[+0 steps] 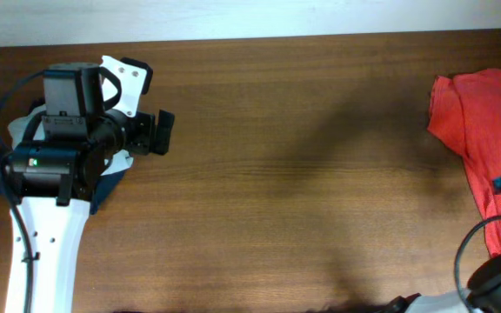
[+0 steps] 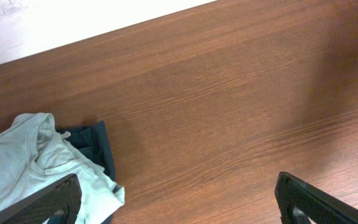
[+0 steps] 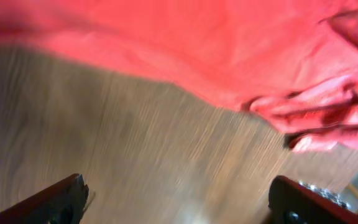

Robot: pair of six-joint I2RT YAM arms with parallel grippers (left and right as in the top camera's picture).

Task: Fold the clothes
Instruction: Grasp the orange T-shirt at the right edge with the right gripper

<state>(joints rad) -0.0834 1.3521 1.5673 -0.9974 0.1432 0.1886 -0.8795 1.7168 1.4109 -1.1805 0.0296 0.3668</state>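
- Holding the left tool (image 2: 182, 208) wide over the left end of the tabletop (image 1: 303, 174), gripping nothing.
- Holding the right tool (image 3: 185, 205) just as wide over the tabletop's right end, gripping nothing, with its tips near the wavy edge of the red garment (image 3: 197, 43).
- Finding that red garment crumpled in a heap at the tabletop's right end, and running partly out of the overhead view there.
- Finding the pale grey-blue garment (image 2: 23, 162) bunched at the tabletop's left end, lying on top of the dark navy garment (image 2: 95, 146), both partly hidden under the left arm from overhead.
- Probably risking a pinch through several layers of the red heap, given its overlapping folds, and so lifting a bundle instead of a single edge.
- Possibly risking dragging cloth off the tabletop's right end, with the heap sitting so far over.
- Possibly risking pulling the navy garment along with the grey-blue one, since the two are touching.
- Reading no lettering, logo or label anywhere; the right wrist view is too blurred to help.
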